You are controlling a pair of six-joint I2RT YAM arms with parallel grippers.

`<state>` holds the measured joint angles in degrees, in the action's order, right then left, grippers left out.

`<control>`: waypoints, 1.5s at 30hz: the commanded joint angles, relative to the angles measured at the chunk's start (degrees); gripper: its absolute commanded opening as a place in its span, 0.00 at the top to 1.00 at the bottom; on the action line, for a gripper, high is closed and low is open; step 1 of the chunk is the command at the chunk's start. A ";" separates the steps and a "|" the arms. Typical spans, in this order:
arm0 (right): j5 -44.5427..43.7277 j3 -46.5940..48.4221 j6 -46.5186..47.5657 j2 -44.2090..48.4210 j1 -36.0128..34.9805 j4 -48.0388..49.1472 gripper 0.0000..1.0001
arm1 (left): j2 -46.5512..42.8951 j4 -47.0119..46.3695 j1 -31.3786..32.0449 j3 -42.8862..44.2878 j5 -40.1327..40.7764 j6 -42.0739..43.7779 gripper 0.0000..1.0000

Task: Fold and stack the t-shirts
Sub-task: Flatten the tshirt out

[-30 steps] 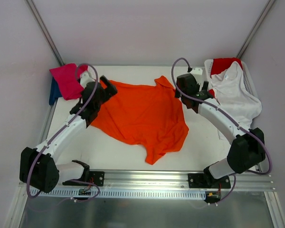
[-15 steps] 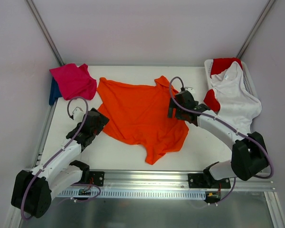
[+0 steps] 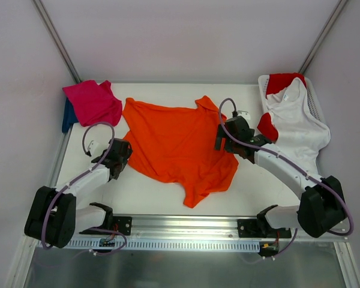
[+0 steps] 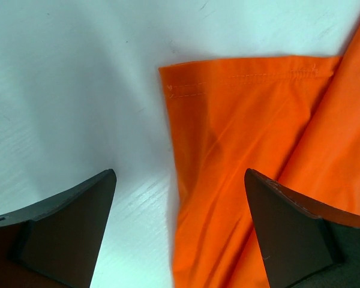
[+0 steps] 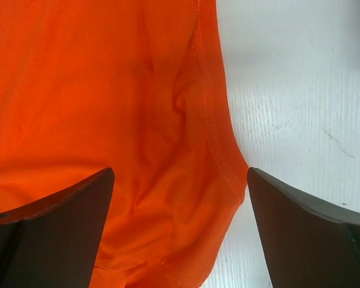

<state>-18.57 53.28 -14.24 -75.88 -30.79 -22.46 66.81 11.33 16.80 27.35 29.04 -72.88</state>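
One orange t-shirt point(image 3: 179, 147) lies spread (stitched hems)

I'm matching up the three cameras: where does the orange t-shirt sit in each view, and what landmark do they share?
Top external: orange t-shirt, spread at the centre.
Left wrist: orange t-shirt, right half, hemmed corner near the top.
Right wrist: orange t-shirt, left and centre, seamed edge on its right.
Shared landmark: the white table beside the cloth's edge.
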 commanded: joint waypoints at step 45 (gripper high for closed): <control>3.28 -29.38 -28.48 13.76 -24.41 3.83 0.07 | 8.08 -7.29 -5.46 3.41 -5.66 7.84 1.00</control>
<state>-13.21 23.66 -43.86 -57.08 -55.94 -16.56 76.16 4.19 11.88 30.15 24.05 -66.32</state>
